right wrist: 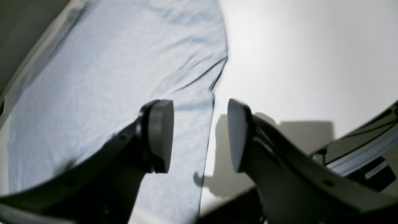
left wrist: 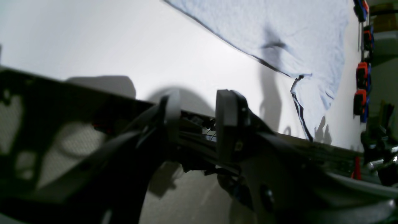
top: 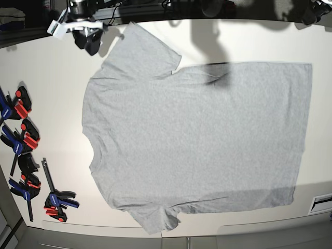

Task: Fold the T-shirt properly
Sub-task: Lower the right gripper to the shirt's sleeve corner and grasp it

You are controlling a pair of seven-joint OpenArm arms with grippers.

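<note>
Seen from the wrist cameras, nearest first: right gripper (right wrist: 199,135), pads apart and holding nothing, poised well above the side edge of the T-shirt (right wrist: 118,71), one pad over cloth, the other over bare table (right wrist: 295,62). Left gripper (left wrist: 199,124), pads likewise apart and empty, raised clear of the table, with the shirt well beyond it toward the far corner of that view.

Seen from the base camera: T-shirt (top: 197,140) spread flat, plain side up, across the middle of the table (top: 57,171); collar toward the clamps, hem toward the opposite end. Upper sleeve (top: 145,52) spread outward; lower sleeve (top: 158,220) lying near the table's front edge. No fold yet made, judging by the full outline.

Farther off: row of red and blue clamps (top: 26,155) along the table edge beyond the collar, apart from the shirt.

Risks from here, as judgement only: pinching a single layer rather than both, causing the shirt to separate on lifting; unequal grasp heights between the two arms, giving a skewed fold line; dragging the cloth toward the clamps and snagging the collar; shallow bite at the hem edge, letting cloth slip out mid-fold.
</note>
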